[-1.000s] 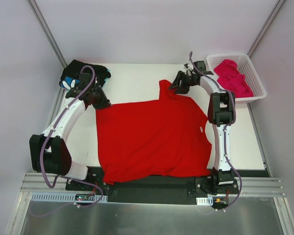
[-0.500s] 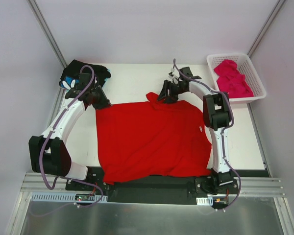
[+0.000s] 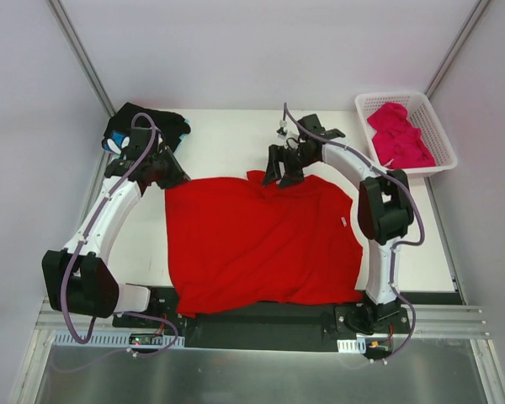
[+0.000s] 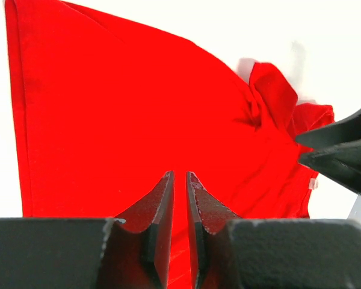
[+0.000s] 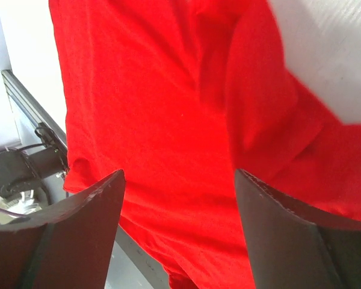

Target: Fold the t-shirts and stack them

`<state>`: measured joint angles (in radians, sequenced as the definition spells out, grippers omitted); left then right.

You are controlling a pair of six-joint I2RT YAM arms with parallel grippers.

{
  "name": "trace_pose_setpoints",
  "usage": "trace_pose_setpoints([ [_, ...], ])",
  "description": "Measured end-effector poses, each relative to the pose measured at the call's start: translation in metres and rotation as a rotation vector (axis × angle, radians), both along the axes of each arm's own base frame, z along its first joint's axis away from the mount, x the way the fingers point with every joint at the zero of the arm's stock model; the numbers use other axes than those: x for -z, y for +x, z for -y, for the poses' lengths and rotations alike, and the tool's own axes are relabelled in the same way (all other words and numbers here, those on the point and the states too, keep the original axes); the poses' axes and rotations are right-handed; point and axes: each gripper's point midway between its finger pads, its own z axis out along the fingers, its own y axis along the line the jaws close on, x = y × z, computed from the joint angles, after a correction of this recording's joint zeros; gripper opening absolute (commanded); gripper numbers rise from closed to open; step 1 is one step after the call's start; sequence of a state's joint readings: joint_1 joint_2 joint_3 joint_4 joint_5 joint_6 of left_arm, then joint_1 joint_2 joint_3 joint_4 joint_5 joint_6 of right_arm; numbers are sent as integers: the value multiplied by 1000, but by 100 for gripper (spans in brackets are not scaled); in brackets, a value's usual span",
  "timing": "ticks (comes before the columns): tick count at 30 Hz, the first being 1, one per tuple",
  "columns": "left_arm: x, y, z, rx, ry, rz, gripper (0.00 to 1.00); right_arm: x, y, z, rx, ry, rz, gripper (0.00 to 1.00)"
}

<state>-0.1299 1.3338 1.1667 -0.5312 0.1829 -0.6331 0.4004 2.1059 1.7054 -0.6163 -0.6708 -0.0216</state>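
White desk (image 3: 236, 135) beside a lattice basket (image 3: 442, 145): a bright red t-shirt (image 3: 252, 244) lies spread and lightly rumpled, its sleeve nearest the basket folded inward. The left tool (image 3: 162, 175) hovers closed over the shirt's corner farthest from the basket; the right tool (image 3: 278, 175), fingers wide apart, hovers over that sleeve.

- White matt surface (image 3: 227, 139), evenly lit, with only soft shadows.
- Plain pale grey walls (image 3: 261, 50) at the left, back and right.
- Thin aluminium struts (image 3: 82, 55) slanting up in both far corners.
- Silver slotted rail (image 3: 454, 318) along the near edge.
- Below that, brushed metal sheet (image 3: 252, 374) with dull reflections.
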Motion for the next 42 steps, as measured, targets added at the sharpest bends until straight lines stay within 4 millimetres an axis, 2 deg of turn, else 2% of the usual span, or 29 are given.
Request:
trace_pose_setpoints([
  [3, 1, -2, 0, -3, -3, -5, 12, -17, -3, 7, -9, -23, 51, 83],
  [4, 1, -2, 0, -3, -3, -5, 12, -20, -3, 9, -12, -31, 64, 86],
  [5, 1, -3, 0, -3, -3, -5, 12, -21, -1, 11, -11, -37, 70, 94],
  [6, 2, -5, 0, -4, -3, -7, 12, -21, 1, 14, -6, -45, 75, 97],
  [13, 5, -16, -2, -4, -3, -8, 11, -11, 12, 47, 58, -152, 74, 97],
  [19, 7, -17, -2, -4, -2, -14, 11, -15, 55, 71, 131, -203, 121, 99],
  [21, 7, -17, -2, -4, -2, -14, 11, -14, 79, 75, 157, -195, 141, 92],
  [22, 7, -17, -2, -4, -2, -14, 11, -13, 87, 78, 166, -193, 144, 86],
  [25, 8, -17, -2, -4, -1, -15, 11, 1, 106, 79, 190, -179, 126, 84],
  [31, 12, -16, -2, -3, 1, -29, 11, 41, 94, 64, 179, -151, 6, 78],
  [33, 15, -16, -2, -3, 3, -39, 11, 51, 87, 54, 166, -143, -24, 73],
  [34, 16, -15, -2, -3, 3, -43, 10, 55, 83, 47, 157, -137, -34, 63],
  [36, 17, -15, -2, -3, 4, -48, 10, 56, 77, 34, 136, -118, -43, 50],
  [37, 17, -15, -2, -3, 4, -49, 10, 57, 74, 27, 129, -109, -43, 32],
  [39, 16, -15, -2, -3, 4, -47, 10, 62, 66, 16, 114, -98, -58, 9],
  [40, 15, -14, -2, -3, 4, -46, 10, 64, 61, 12, 109, -96, -74, 1],
  [42, 14, -14, -2, -2, 4, -44, 10, 66, 54, 6, 97, -95, -90, 1],
])
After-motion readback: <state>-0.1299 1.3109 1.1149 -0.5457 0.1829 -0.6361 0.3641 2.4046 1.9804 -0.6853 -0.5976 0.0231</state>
